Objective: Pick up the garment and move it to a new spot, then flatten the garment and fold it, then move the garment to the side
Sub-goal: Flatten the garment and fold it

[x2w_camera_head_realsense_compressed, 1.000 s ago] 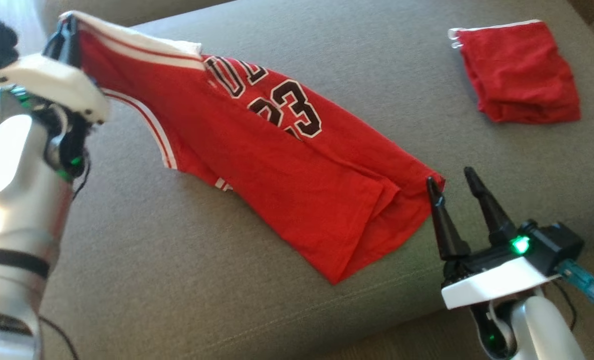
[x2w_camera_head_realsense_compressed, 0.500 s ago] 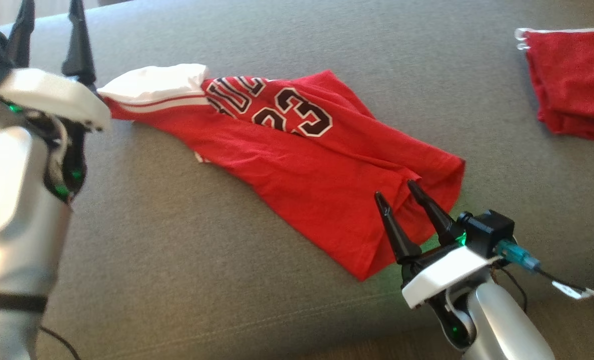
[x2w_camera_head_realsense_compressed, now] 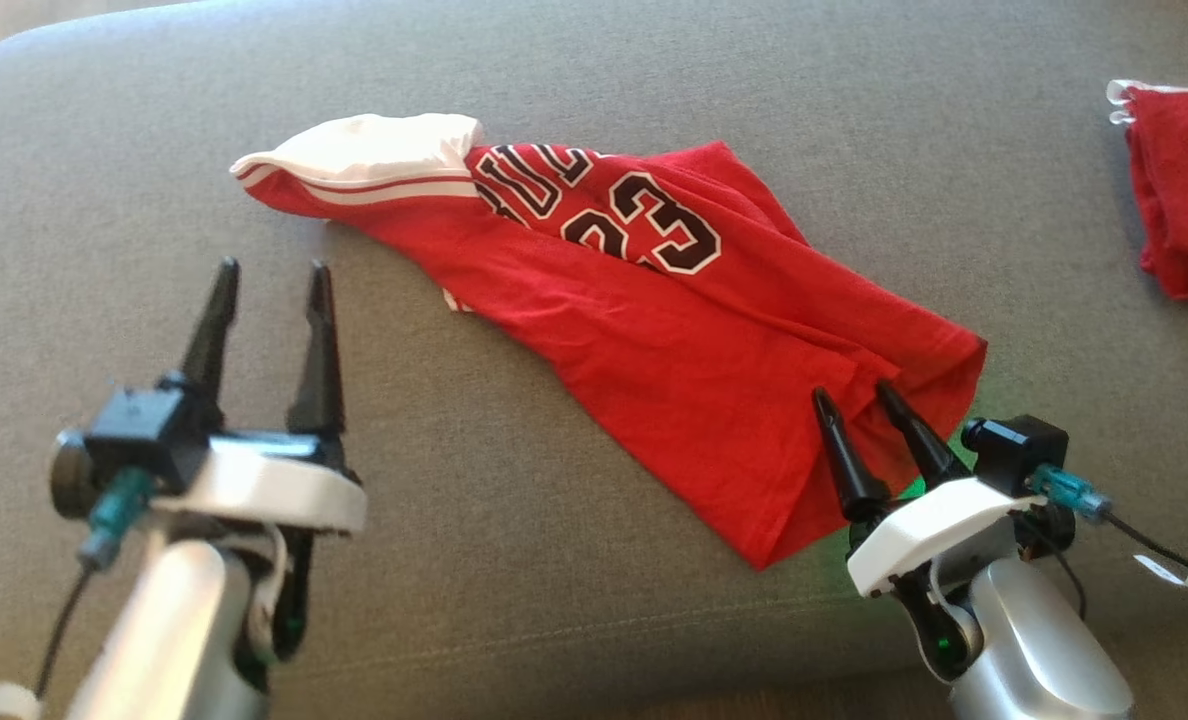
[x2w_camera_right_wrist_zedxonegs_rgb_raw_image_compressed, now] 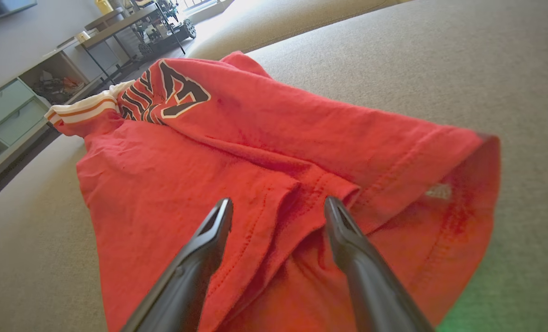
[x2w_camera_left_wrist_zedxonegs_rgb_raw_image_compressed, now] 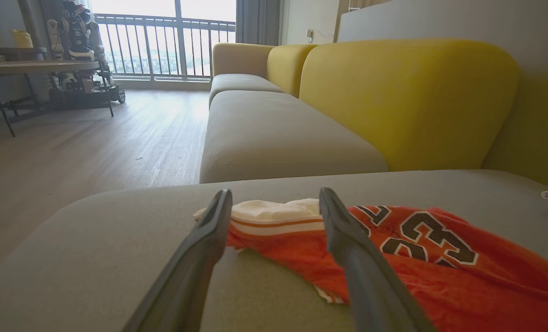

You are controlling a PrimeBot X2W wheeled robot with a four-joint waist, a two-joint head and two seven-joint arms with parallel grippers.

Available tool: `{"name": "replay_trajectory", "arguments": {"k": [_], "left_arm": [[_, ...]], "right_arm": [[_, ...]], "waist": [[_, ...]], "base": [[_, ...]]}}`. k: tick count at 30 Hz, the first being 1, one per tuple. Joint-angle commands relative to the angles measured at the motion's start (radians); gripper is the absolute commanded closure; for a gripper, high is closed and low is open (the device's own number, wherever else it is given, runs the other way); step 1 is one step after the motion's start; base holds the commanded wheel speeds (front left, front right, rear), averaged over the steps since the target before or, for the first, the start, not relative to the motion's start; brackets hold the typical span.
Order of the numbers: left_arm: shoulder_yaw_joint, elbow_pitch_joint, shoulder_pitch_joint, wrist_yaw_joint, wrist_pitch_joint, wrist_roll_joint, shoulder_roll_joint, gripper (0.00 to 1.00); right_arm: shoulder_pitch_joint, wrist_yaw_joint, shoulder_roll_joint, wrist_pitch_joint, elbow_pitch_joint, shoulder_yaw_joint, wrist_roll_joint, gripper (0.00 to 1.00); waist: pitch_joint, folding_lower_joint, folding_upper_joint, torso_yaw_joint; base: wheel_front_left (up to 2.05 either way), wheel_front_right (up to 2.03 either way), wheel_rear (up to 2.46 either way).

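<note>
A red jersey [x2w_camera_head_realsense_compressed: 654, 360] with a black "23" and a white-striped edge lies crumpled lengthwise on the grey sofa seat [x2w_camera_head_realsense_compressed: 554, 620], its white end [x2w_camera_head_realsense_compressed: 374, 150] at the far left and its hem at the near right. My left gripper [x2w_camera_head_realsense_compressed: 269, 280] stands open over bare cushion, short of the white end [x2w_camera_left_wrist_zedxonegs_rgb_raw_image_compressed: 278, 212], nothing between its fingers. Over the jersey's hem folds [x2w_camera_right_wrist_zedxonegs_rgb_raw_image_compressed: 311, 184] my right gripper [x2w_camera_head_realsense_compressed: 859, 395] hangs open, with both fingers above the red cloth.
A second folded red garment [x2w_camera_head_realsense_compressed: 1179, 190] lies at the far right of the seat. Yellow sofa backrests [x2w_camera_left_wrist_zedxonegs_rgb_raw_image_compressed: 403, 97] rise behind the cushion. Wooden floor, a table and a balcony railing lie beyond the sofa's left end.
My left gripper has let go of the jersey's white end and drawn back toward me, open. The jersey has dropped flat. My right gripper has moved over the hem. The camera shifted.
</note>
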Motion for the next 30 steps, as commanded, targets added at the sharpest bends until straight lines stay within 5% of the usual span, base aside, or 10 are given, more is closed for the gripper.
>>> {"name": "replay_trajectory", "arguments": {"k": [1, 7, 22, 27, 30], "left_arm": [[0.048, -0.042, -0.021, -0.001, -0.005, 0.012, 0.009, 0.0], [0.062, -0.061, 0.037, -0.021, -0.005, 0.037, -0.045, 0.0], [0.102, -0.043, 0.077, -0.075, -0.005, 0.091, -0.111, 0.0], [0.109, -0.033, 0.088, -0.092, -0.005, 0.109, -0.128, 0.0], [0.108, -0.021, 0.1, -0.1, -0.005, 0.117, -0.137, 0.0]], "right_arm": [[-0.032, 0.0, 0.001, -0.006, -0.022, 0.023, 0.008, 0.0], [-0.039, 0.0, 0.001, -0.006, -0.003, 0.035, 0.031, 0.0], [-0.064, 0.0, 0.001, -0.006, 0.065, 0.006, 0.028, 0.45], [-0.082, 0.0, 0.001, -0.006, 0.087, -0.004, 0.033, 0.45], [-0.088, 0.0, 0.001, -0.006, 0.098, -0.008, 0.031, 0.53]], "waist": [[-0.003, 0.0, 0.0, 0.007], [-0.012, 0.0, 0.0, 0.03], [-0.029, 0.0, 0.0, 0.048], [-0.032, 0.0, 0.0, 0.062], [-0.038, 0.0, 0.0, 0.071]], "base": [[0.0, 0.0, 0.0], [0.0, 0.0, 0.0], [0.0, 0.0, 0.0], [0.0, 0.0, 0.0], [0.0, 0.0, 0.0]]}}
